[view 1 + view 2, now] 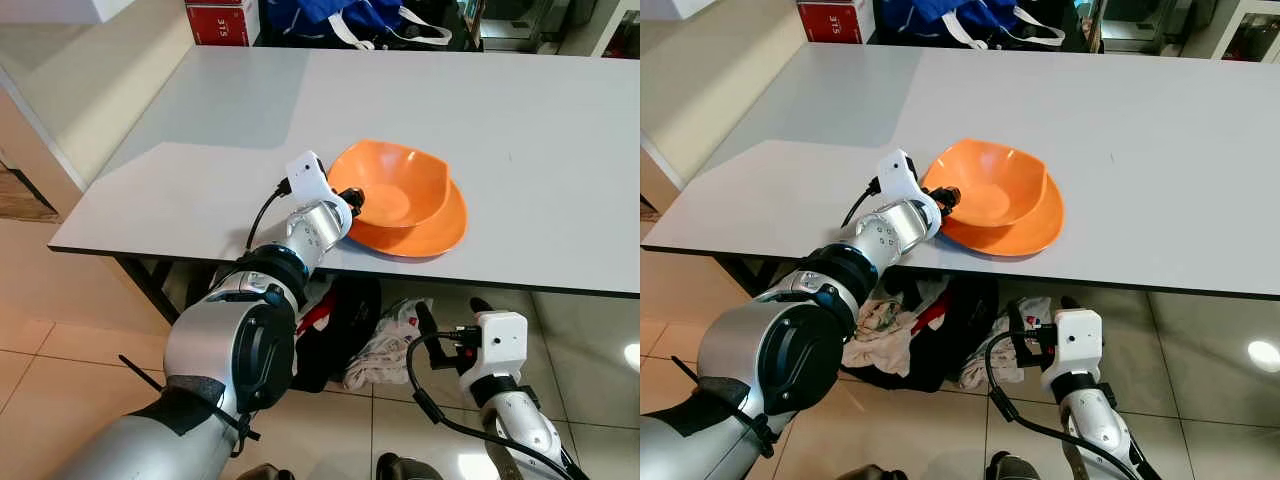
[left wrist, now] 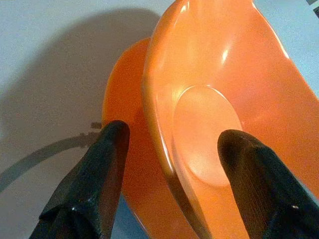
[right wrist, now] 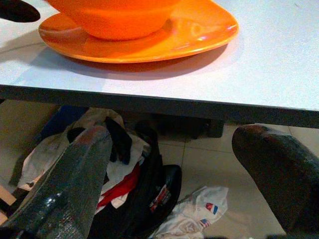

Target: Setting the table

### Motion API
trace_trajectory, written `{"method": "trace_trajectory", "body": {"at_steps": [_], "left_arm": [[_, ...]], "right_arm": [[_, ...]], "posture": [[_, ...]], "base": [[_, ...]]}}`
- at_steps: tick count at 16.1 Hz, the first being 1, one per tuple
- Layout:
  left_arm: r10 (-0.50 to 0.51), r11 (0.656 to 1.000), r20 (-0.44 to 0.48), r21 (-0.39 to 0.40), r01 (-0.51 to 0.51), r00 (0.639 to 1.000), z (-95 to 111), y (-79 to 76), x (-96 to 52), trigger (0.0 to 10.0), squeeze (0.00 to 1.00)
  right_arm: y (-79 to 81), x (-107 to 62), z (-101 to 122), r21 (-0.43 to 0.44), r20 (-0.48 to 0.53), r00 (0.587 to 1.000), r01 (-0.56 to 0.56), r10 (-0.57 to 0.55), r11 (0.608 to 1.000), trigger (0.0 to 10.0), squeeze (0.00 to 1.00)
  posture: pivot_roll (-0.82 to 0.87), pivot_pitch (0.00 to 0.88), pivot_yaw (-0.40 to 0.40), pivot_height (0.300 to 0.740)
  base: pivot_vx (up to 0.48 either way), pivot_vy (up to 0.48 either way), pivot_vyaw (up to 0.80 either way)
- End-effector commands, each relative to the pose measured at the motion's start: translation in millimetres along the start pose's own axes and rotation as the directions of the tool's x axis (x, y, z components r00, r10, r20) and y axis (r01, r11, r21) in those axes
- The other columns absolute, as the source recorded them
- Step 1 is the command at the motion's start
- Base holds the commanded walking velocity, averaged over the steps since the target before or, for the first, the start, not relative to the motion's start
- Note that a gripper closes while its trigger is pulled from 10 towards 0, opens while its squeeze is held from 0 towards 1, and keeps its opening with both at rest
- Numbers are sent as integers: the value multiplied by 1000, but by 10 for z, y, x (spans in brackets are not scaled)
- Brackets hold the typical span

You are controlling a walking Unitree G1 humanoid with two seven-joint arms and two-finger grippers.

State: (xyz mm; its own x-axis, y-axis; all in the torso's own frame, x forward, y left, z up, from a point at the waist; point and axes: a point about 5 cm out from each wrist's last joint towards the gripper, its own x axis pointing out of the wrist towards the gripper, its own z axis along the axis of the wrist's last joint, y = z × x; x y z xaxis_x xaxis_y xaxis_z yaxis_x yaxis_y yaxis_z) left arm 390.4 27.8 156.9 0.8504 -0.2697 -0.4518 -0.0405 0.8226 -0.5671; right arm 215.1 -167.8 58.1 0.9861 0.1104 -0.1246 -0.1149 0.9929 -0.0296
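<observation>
One orange bowl [image 1: 392, 187]; one orange plate [image 1: 428, 228] beneath it; one grey table [image 1: 560, 150] bearing both; two grippers, the left gripper [image 2: 169, 164] and the right gripper [image 3: 174, 164], each with two black fingers; one red box [image 1: 221, 21] past the table's far edge; one blue bag [image 1: 340, 15] with white straps beside that box; one heap of clothes and bags [image 1: 350, 330] on the tiled floor under the table, its pieces too tangled to count.
</observation>
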Motion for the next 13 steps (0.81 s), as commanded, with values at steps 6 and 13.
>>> {"method": "trace_trajectory", "body": {"at_steps": [6,13], "left_arm": [[0,999,0,53,0,1000,7,-36,-4,10000,0],[23,991,12,130,-24,1000,35,45,-5,10000,0]], "right_arm": [[0,7,0,0,2,1000,-14,14,1000,10000,0],[13,5,14,-1,3,1000,-17,17,1000,10000,0]], "posture": [[-177,70,67,740],[-170,61,64,740]], "base": [[0,0,0],[0,0,0]]}}
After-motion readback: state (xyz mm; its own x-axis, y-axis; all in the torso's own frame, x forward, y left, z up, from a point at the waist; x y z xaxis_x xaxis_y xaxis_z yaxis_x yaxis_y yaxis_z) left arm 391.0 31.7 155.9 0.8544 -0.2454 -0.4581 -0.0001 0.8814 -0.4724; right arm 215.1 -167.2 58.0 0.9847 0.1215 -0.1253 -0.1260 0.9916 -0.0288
